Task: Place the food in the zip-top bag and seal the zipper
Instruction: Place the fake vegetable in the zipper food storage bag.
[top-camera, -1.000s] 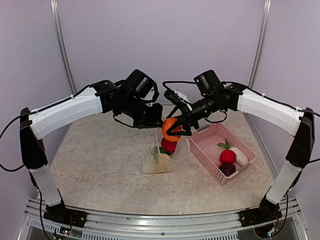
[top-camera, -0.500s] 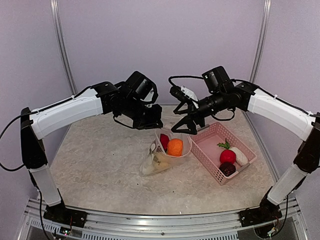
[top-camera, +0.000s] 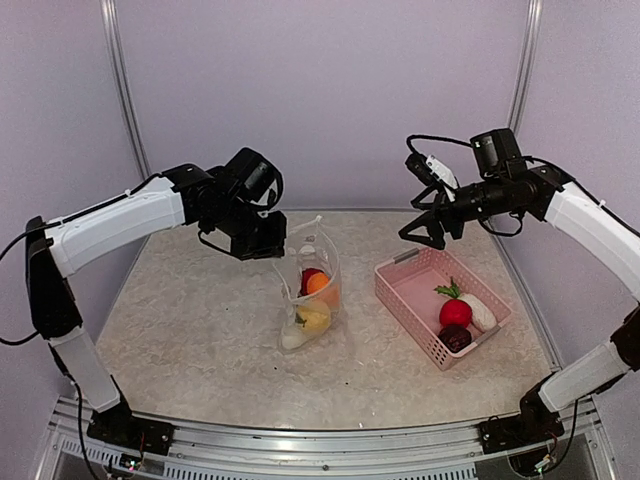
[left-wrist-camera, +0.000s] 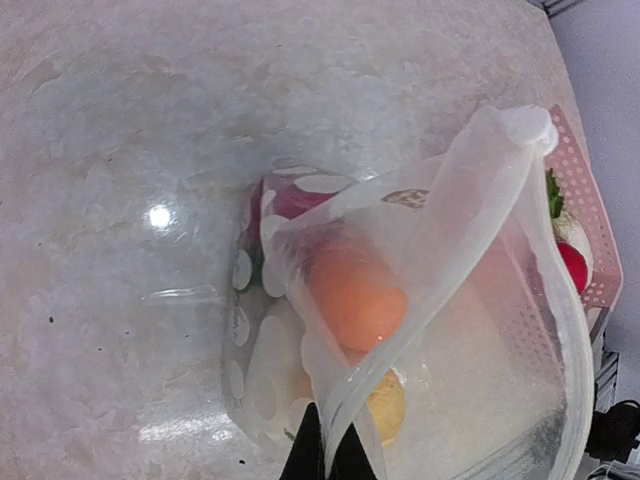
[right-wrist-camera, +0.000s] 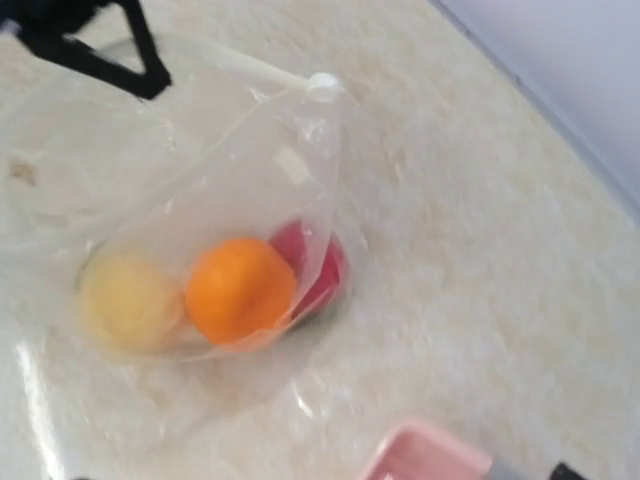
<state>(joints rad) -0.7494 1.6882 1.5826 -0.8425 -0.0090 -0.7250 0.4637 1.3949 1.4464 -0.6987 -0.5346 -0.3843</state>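
I see the zip-top bag (top-camera: 322, 250) hanging upright over the middle of the desk (top-camera: 200, 320), with its bottom resting on the surface. The mouth is lifted and gapes open. The zipper (right-wrist-camera: 262, 68) runs as a pale strip along the upper edge, and it is not pressed together.

Three pieces sit inside the bag. An orange ball (top-camera: 318, 283) lies on top, touching a red toy (top-camera: 308, 274) just behind it. A yellow ball (top-camera: 314, 318) is lower down, near the bag's bottom. On my left wrist feed the orange ball (left-wrist-camera: 355, 300) shows through the clear film, with the yellow one (left-wrist-camera: 385, 400) beneath it.

My left pincer (top-camera: 278, 240) is clamped on the bag's upper edge at its left corner. On the wrist feed its dark tips (left-wrist-camera: 325, 455) are pinched together on the film.

My right pincer (top-camera: 422, 232) hangs in the air with its fingers spread apart and nothing between them. It is above the far corner of the pink basket (top-camera: 400, 290) and well apart from the bag.

The basket stands on the desk to the right of the bag. It holds a red ball (top-camera: 455, 312) with a green leaf (top-camera: 448, 290), a white piece (top-camera: 480, 312) just beside that, and a dark purple ball (top-camera: 455, 338) at the near end.
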